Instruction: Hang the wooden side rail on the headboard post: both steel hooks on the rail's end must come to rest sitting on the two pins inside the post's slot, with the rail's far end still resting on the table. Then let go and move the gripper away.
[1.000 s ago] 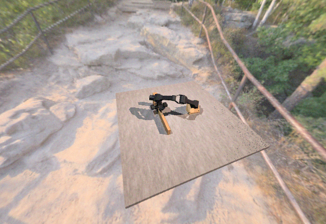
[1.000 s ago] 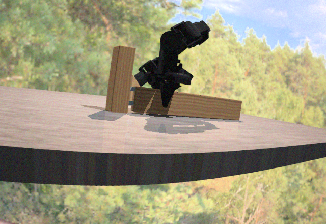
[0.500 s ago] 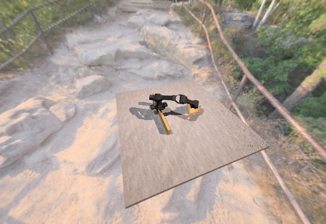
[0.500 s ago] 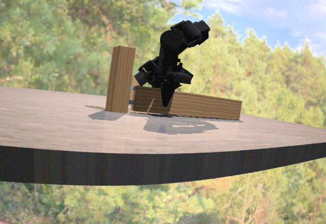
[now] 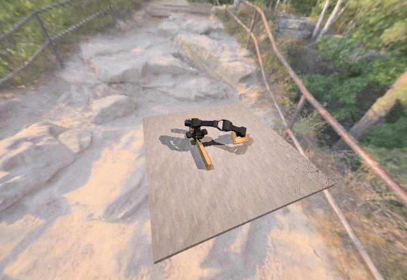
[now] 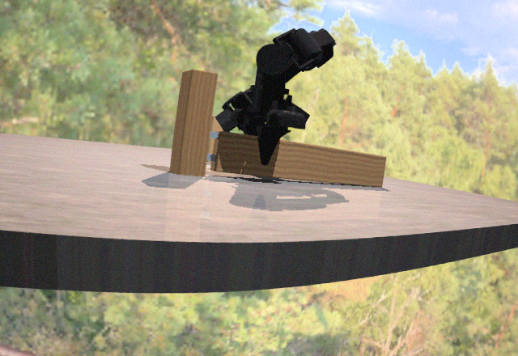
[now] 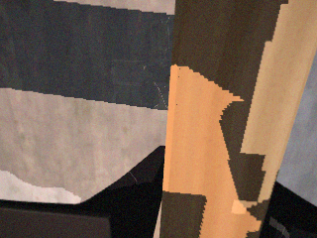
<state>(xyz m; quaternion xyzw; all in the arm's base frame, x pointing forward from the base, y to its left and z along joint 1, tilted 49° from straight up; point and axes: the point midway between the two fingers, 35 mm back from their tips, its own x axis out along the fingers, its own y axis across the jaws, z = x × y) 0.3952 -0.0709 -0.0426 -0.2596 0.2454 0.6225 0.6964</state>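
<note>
Your gripper (image 5: 197,139) (image 6: 266,162) has its fingers closed around the rail (image 5: 204,154) (image 6: 330,163) (image 7: 198,149). The rail's hook end sits just beside the post (image 6: 193,122), its far end on the bench (image 5: 229,184) (image 6: 125,209), pointing toward the near edge from above. You can't tell whether the hooks (image 6: 213,134) sit on the pins.

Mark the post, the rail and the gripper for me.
headboard post (image 6: 194,122): exterior view, its broad face
side rail (image 5: 204,156) (image 6: 330,163) (image 7: 190,144): top, exterior and wrist views, its long body
gripper (image 6: 267,160): exterior view, between the fingertips
</note>
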